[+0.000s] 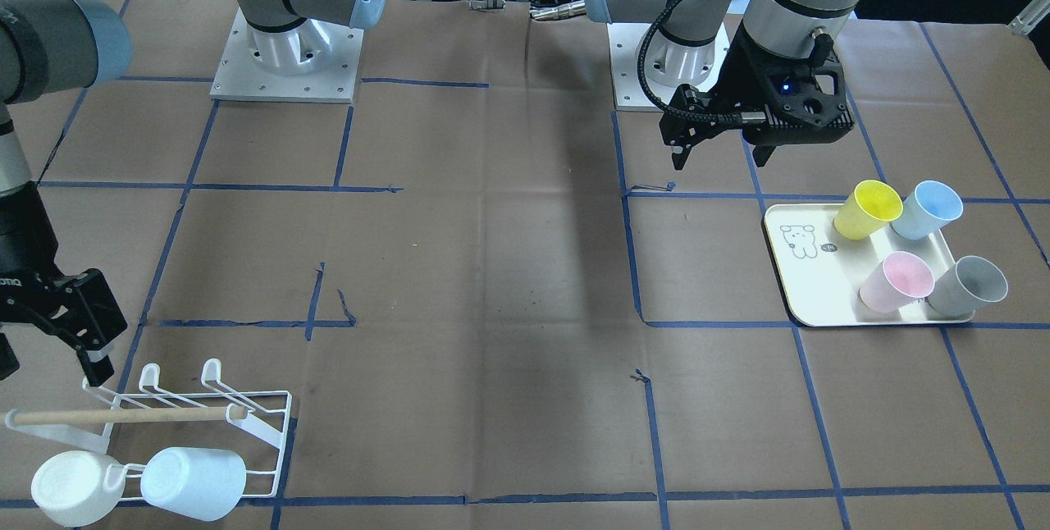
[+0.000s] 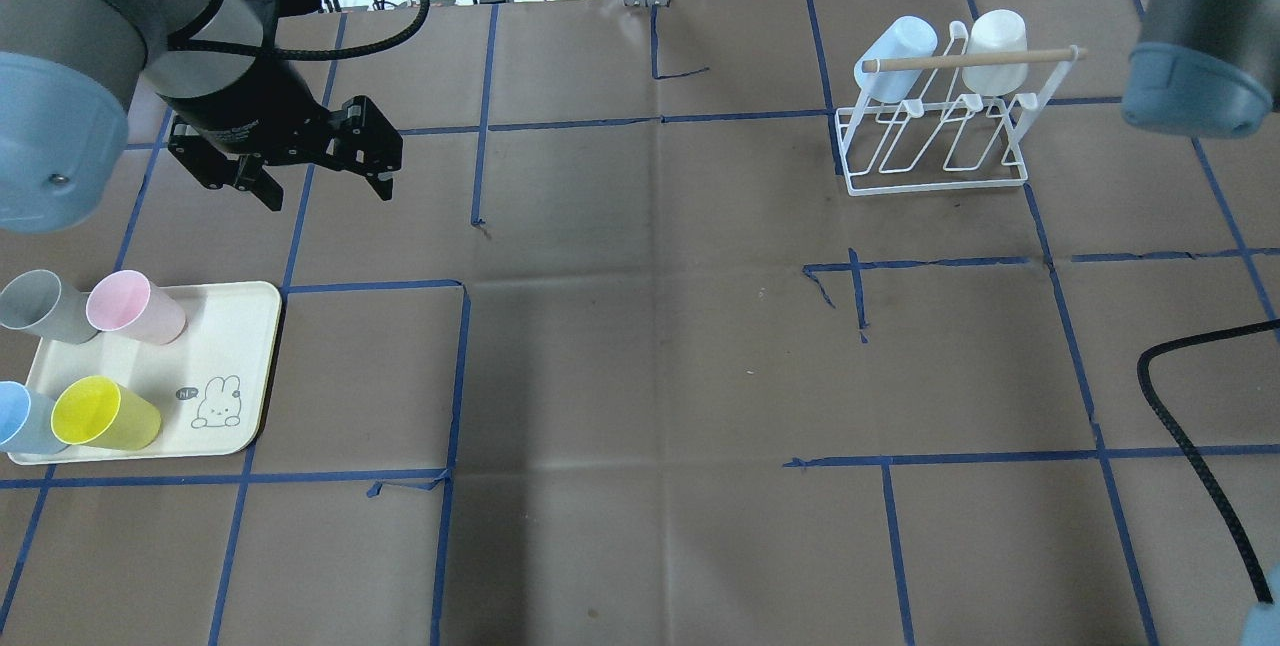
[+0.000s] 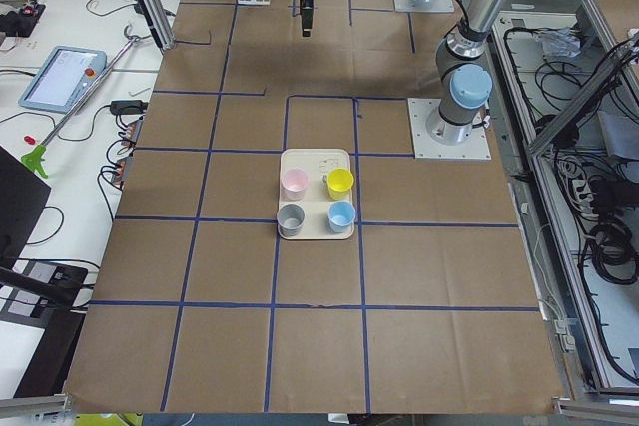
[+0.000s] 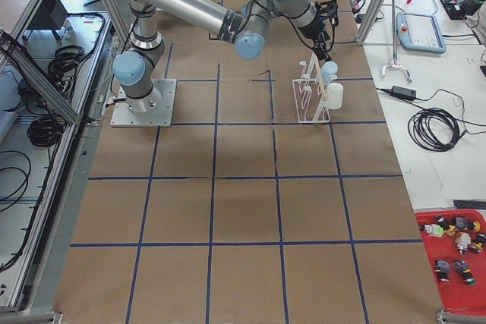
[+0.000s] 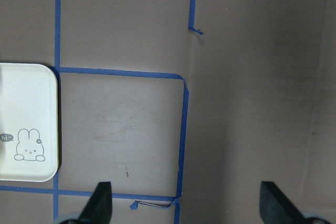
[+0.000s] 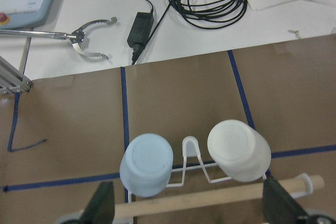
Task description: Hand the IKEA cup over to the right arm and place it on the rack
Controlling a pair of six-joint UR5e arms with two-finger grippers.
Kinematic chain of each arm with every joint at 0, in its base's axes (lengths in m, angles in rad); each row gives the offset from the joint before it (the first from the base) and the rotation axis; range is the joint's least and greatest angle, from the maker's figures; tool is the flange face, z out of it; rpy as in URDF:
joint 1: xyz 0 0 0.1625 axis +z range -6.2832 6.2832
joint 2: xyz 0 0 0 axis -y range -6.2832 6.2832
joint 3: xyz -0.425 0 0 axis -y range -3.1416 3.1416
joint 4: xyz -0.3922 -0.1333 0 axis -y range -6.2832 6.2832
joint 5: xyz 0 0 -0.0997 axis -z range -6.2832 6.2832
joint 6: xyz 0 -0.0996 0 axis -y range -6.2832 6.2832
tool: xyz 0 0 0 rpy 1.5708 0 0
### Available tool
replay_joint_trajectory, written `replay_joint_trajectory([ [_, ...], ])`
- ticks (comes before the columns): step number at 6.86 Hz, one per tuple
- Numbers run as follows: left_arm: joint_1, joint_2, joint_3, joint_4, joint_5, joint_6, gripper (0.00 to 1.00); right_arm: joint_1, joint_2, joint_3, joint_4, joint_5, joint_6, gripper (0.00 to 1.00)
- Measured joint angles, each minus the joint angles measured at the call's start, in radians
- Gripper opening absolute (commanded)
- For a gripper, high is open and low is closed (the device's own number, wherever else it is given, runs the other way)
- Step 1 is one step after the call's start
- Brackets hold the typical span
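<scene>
The left gripper (image 2: pixel 328 192) gapes empty; the pink cup (image 2: pixel 136 306) looks light and slippery, best pinched by its rim

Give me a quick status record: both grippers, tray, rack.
left gripper: open, empty, over bare table beyond the tray
right gripper: open, empty, above the rack
on tray: yellow cup, pink cup, grey cup, blue cup, all mouths up
on rack: pale blue cup, white cup, mouths down on prongs
cup in hand: none
</scene>
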Motion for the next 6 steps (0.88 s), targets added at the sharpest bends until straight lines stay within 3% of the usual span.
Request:
replay_joint_trajectory([
  [3,-0.001,0.0,-0.001,0.0,0.0,0.0,1.0,0.119,-0.072,-0.061,0.43,-0.131,0.062,1.0],
  [6,-0.002,0.0,-0.001,0.0,-0.001,0.0,1.0,0.202,-0.227,-0.068,0.693,-0.174,0.108,1.0],
])
